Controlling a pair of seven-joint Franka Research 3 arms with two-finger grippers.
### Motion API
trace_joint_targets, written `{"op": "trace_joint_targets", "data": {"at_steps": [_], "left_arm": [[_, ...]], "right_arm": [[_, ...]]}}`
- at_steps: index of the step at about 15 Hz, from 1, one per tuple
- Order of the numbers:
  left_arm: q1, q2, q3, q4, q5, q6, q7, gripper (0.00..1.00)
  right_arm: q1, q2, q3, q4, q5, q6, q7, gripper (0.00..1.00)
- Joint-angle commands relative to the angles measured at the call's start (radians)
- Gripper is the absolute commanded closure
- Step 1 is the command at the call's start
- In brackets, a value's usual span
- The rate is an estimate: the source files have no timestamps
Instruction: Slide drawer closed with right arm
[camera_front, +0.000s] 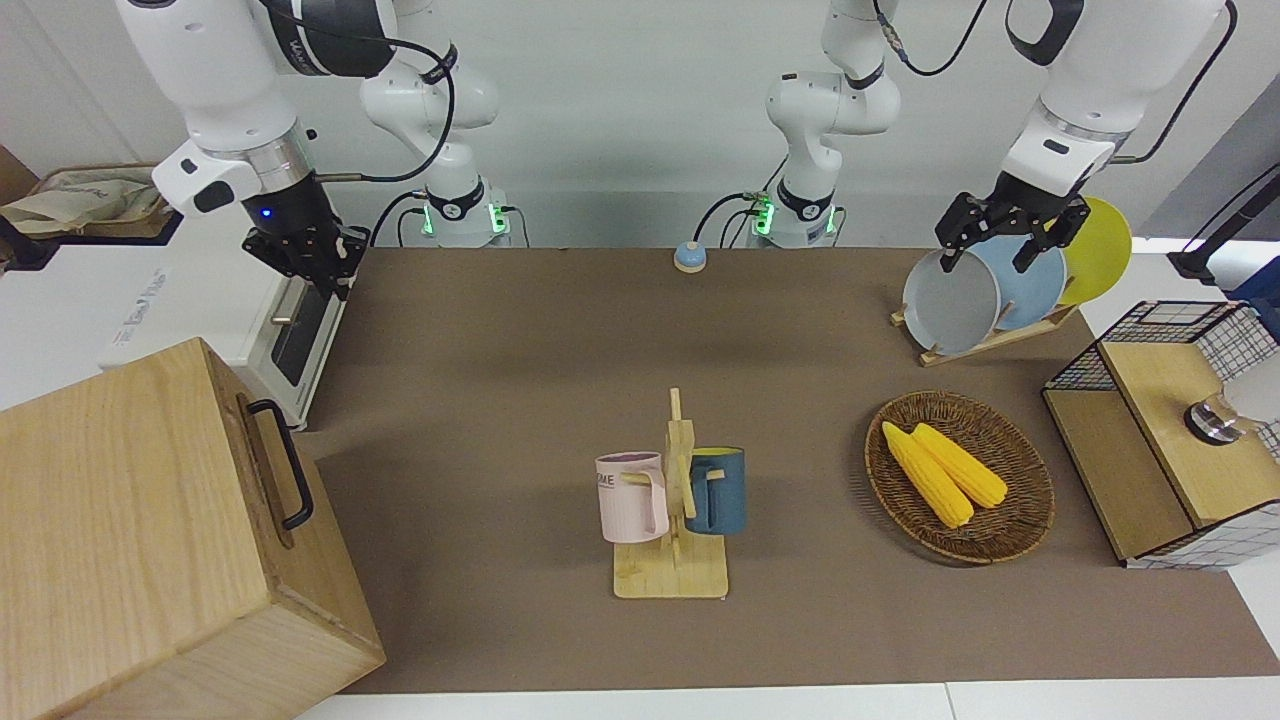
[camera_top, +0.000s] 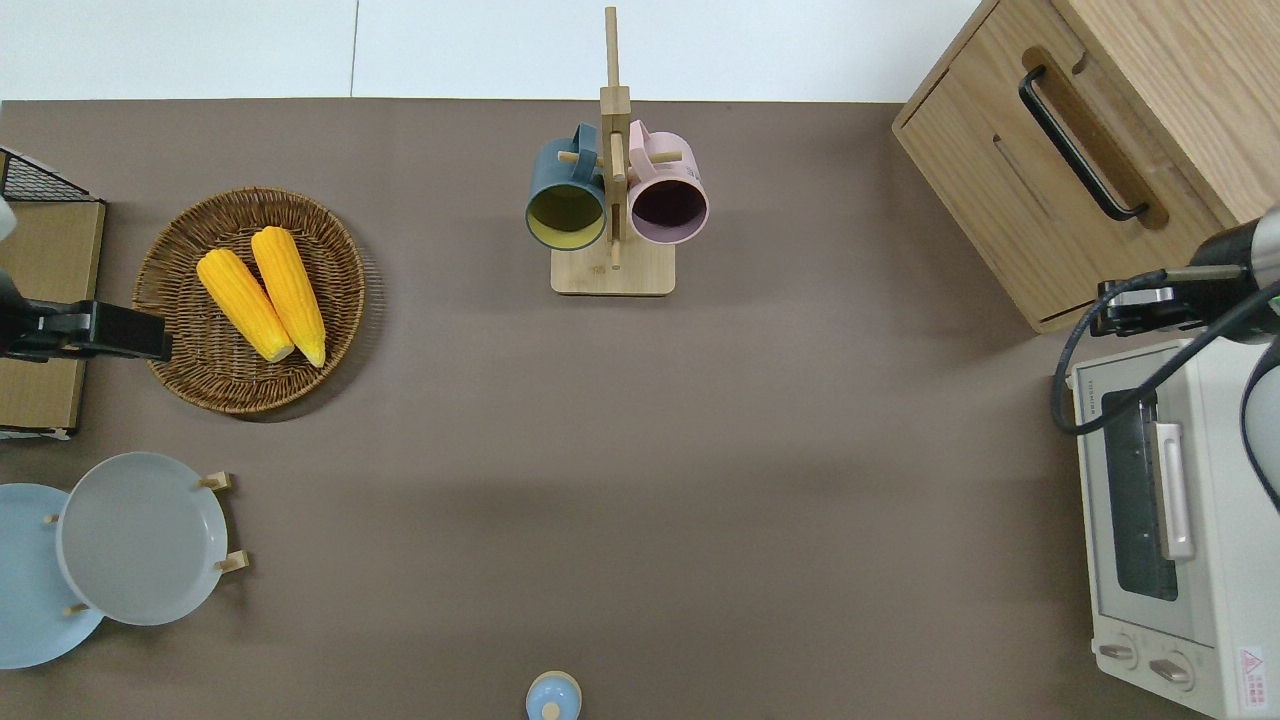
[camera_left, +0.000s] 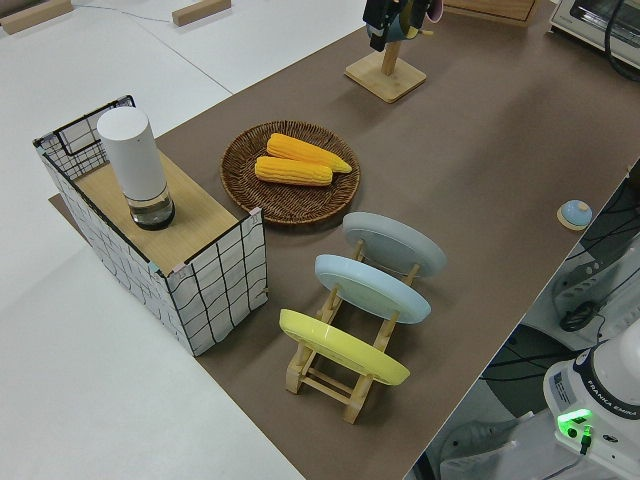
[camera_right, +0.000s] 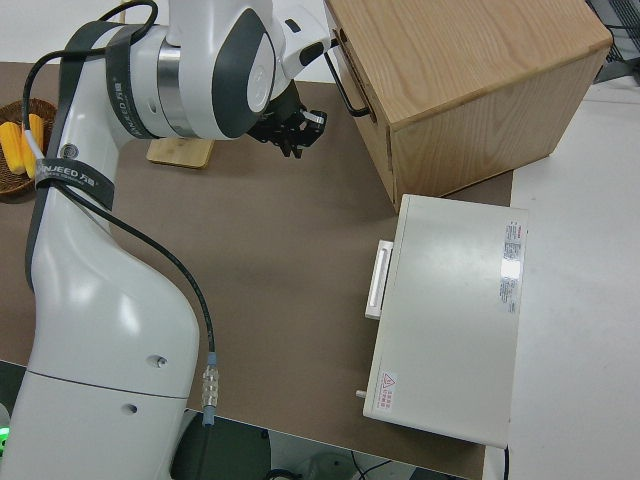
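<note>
The white right arm's black two-finger gripper (camera_front: 318, 262) hangs over the corner of the white toaster oven (camera_top: 1170, 520) nearest the box, empty; how far its fingers part is unclear. Farther out, the pale-wood drawer with black bar handle (camera_top: 1040, 190) sits flush in its big light-wood box (camera_front: 130, 540). The left arm is parked.

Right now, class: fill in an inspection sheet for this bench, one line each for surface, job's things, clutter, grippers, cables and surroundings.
Surface: brown mat, bare in the middle.
Job's things: drawer flush with its wood box, handle free.
Clutter: mug rack, corn basket, plate rack, mesh cabinet, toaster oven, small blue knob.
Grippers: right gripper over the gap between box and oven, holding nothing; left gripper parked.
Cables: black cable loops from the right wrist over the oven.
Surroundings: white benches; a bag by the wall.
</note>
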Motion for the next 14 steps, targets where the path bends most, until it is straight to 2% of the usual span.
{"op": "trace_joint_targets", "data": {"at_steps": [1,14], "left_arm": [[-0.017,0.013,0.017,0.02,0.012,0.0,0.008,0.0],[-0.017,0.013,0.017,0.02,0.012,0.0,0.008,0.0]], "right_arm": [[0.008,0.011,-0.007,0.027,0.019,0.0,0.018,0.018],[0.007,0.016,-0.001,0.047,-0.043,-0.015,-0.019,0.015]]}}
